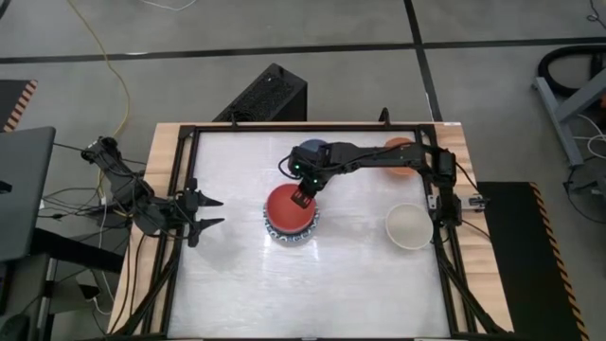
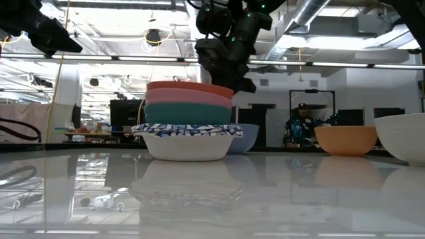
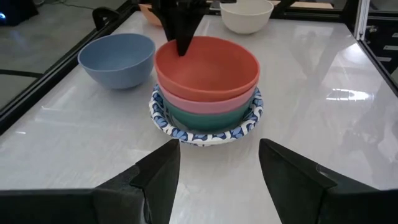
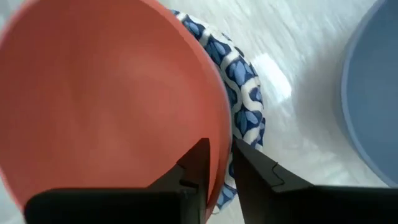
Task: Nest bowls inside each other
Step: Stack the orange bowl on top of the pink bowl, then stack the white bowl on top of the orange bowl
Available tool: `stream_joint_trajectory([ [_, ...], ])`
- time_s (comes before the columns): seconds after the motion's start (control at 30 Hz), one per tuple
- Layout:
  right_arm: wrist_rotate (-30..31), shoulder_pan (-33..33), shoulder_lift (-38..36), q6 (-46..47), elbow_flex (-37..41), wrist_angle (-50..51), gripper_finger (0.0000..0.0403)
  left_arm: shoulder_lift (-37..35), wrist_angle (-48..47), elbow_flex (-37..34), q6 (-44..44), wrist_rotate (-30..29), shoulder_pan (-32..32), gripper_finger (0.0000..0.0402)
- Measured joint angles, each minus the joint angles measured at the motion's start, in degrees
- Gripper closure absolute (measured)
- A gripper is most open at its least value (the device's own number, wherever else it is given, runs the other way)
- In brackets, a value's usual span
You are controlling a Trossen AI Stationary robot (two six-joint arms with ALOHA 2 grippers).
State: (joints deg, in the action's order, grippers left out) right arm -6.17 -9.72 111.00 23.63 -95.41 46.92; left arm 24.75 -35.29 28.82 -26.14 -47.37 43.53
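Under the right hand [image 4: 217, 163], straddling the red bowl's [image 1: 289, 208] rim, four bowls sit nested; blue [image 1: 312, 152], orange [image 1: 402, 156], cream [image 1: 409, 225] remain.

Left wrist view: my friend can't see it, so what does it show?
A stack of bowls stands mid-table, red on top, then pink, green and a blue-patterned white one. The right tool straddles the red bowl's rim. A blue bowl sits beside; the left tool waits open.
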Motion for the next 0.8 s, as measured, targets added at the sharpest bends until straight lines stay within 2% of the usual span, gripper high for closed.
stream_joint_trajectory([
  [0.2, 0.0, 0.0, -0.4, -1.5, -0.1, -1.3, 0.0293, 0.0, 0.0, 0.0, 0.0, 0.0, 0.0, 0.0194],
  [0.43, 0.0, 0.0, -0.4, -2.1, -3.2, 1.0, 0.0289, 0.0, 0.0, 0.0, 0.0, 0.0, 0.0, 0.0194],
  [0.67, 0.9, -0.1, -0.5, -4.4, -9.7, 14.3, 0.0289, 0.0, -0.4, 0.0, -0.5, 1.2, 0.0, 0.0194],
  [0.8, 11.5, 0.6, -0.5, -1.2, -12.2, 30.6, 0.0289, 0.0, -0.4, 0.0, -0.6, 2.5, 0.0, 0.0194],
])
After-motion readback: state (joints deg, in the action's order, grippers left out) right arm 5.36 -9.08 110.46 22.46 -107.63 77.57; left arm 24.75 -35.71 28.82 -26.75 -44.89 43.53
